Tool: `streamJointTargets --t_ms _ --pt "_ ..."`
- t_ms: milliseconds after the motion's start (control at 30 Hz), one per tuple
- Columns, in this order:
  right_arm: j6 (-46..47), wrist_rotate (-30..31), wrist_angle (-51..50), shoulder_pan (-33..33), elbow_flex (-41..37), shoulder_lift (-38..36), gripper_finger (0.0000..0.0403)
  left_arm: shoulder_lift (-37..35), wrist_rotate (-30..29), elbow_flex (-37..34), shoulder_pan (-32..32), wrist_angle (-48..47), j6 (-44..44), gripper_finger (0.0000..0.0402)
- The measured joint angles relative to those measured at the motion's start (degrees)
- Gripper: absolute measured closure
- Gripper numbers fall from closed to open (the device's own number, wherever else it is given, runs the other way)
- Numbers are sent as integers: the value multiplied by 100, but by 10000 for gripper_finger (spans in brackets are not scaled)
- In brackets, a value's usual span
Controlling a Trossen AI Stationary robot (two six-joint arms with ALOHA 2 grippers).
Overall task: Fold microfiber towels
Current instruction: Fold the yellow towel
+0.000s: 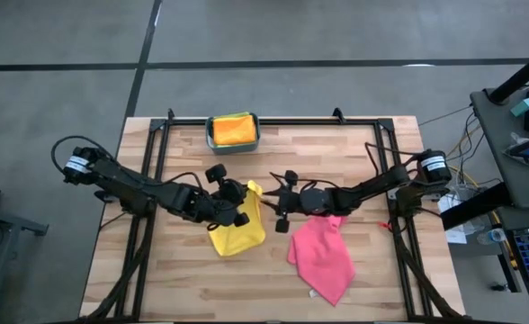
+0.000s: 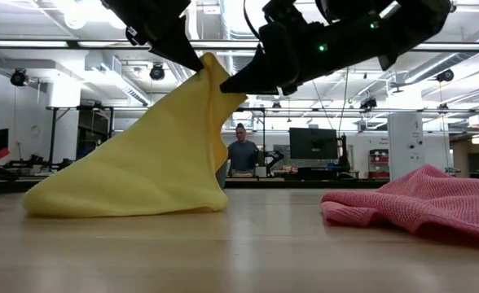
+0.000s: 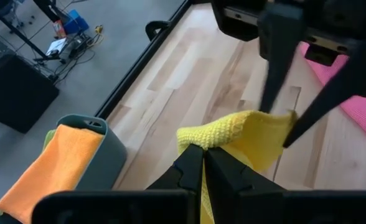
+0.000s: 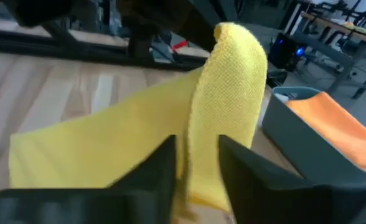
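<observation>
Lifting the soft yellow microfiber towel point(image 1: 237, 227) off the wooden slatted table point(image 1: 156, 279) by its top edge.
My left gripper point(image 3: 203, 157) is pinched tight on one corner; my right gripper point(image 4: 195, 149) straddles the edge, fingers closing, not clearly clamped. Seat right fully before pulling, keep edge taut. Crumpled pink microfiber towel point(image 1: 323, 256) lies just right.

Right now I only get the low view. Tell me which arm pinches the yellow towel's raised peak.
Observer: The left gripper, fingers shut on the yellow towel; the right gripper sits at the same fold.
Operator: Report what lies beyond it.
Observer: A teal bin at the table's far edge, holding an orange towel.
Operator: Describe the pink towel.
Observer: The pink towel lies crumpled, apart from the yellow one, partly under the right arm.
</observation>
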Motion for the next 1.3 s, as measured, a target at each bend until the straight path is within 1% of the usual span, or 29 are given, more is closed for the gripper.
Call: streamJointTargets --t_ms 67,167,233,300,367,433,567,700,800,933,1000,1067,1133,1167,1233,1300 --pt "-62 -16 -392 1 147 0 372 0 8 0 0 46 64 401" --pt "-124 -19 -1158 2 462 -48 390 0 20 0 0 70 132 402" --pt "-204 -16 -1789 0 759 -117 393 0 50 7 0 29 265 400" --pt "-278 -16 -2501 -22 1080 -188 394 -9 181 9 3 11 492 389" --pt "-270 -12 -3133 -61 1426 -233 394 -15 330 9 15 14 756 368" --pt "-272 22 -3764 -117 1726 -239 394 -15 351 4 39 -99 906 341" --pt "-298 28 -4612 -277 2194 -239 394 -15 323 4 201 -858 915 291" --pt "-247 39 -5321 -523 2437 -252 394 -85 323 -5 294 -1693 793 264" --pt "-13 41 -5640 -712 2474 -258 394 -102 338 -9 304 -2031 733 259" --pt "116 35 -5930 -910 2413 -258 394 -120 373 7 293 -2245 728 259" --pt "131 30 -6052 -975 2364 -258 394 -121 667 7 278 -2240 715 259" --pt "231 26 -6146 -1005 2299 -269 394 -133 1221 7 222 -2219 655 259" --pt "312 20 -6158 -1004 2227 -271 394 -133 1810 7 90 -2076 487 259" --pt "336 13 -6159 -1001 2186 -271 394 -120 1945 4 -25 -1957 414 259" --pt "414 -30 -6160 -990 2107 -274 394 -1 1948 4 -366 -1540 390 262" --pt "496 -38 -6151 -986 2029 -274 394 265 1946 5 -737 -950 413 267"
